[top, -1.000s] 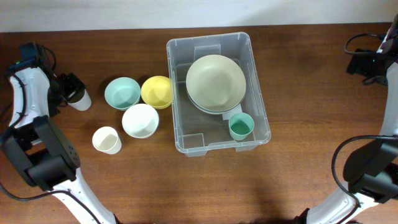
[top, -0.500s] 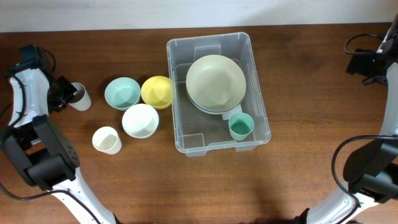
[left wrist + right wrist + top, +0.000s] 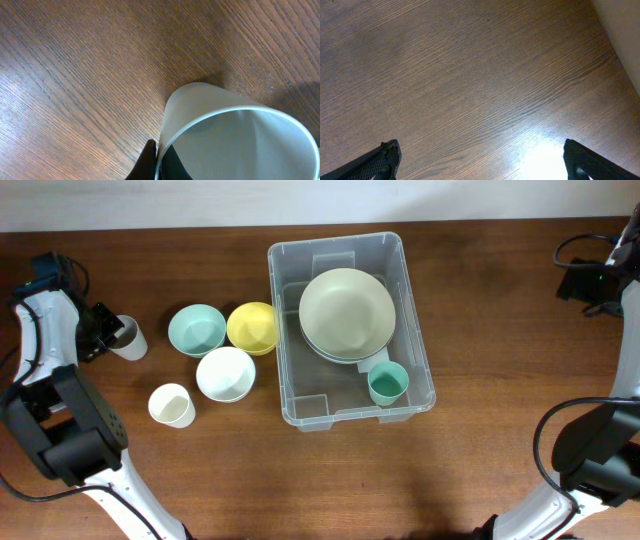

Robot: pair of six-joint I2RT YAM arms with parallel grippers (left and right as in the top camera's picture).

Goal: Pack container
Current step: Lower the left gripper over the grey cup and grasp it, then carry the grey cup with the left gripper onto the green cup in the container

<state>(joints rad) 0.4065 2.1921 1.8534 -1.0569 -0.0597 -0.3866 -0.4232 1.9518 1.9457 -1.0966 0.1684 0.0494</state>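
Though right end effector point(image 3: 481, 159) wide, left end effector point(image 3: 159, 162) tight on smooth tapered cup point(image 3: 220, 125)

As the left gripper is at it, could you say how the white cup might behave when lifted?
The white cup looks thin-walled and empty, so probably light. The left gripper seems to pinch one wall at the rim, so it may flex or swing.

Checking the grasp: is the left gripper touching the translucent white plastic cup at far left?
Touching. In the left wrist view the left gripper has a black finger flush against the translucent white plastic cup at its rim, no gap.
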